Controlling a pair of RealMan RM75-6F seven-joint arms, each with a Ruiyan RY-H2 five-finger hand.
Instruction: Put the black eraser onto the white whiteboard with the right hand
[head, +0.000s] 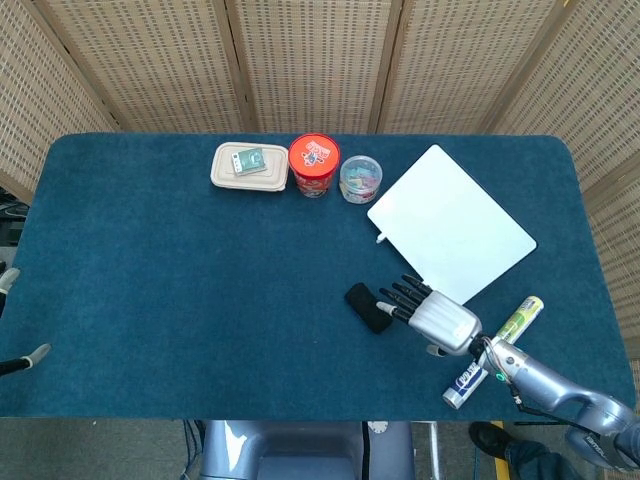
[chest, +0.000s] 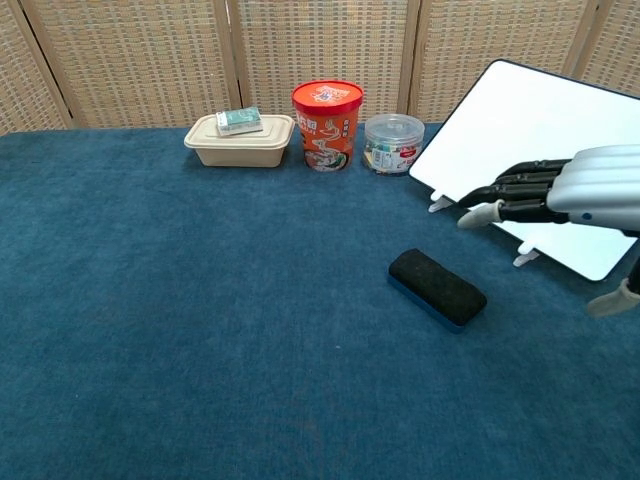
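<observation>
We judge right hand (head: 440, 320) reaching, fingers (chest: 520, 190) released, extended toward black eraser (head: 368, 307) (untouched, beside whiteboard (head: 450, 225)) for grasp.

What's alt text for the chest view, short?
The right hand hovers with fingers extended above the black eraser, which lies on the blue table in front of the white whiteboard. A box, cup and jar stand behind.

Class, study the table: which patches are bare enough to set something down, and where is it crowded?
Bare cloth spans the whole left half, below the tan box. The white whiteboard is bare too. Crowded: the back row of box, red cup and clear tub, and around the black eraser, right hand and long printed tube.
</observation>
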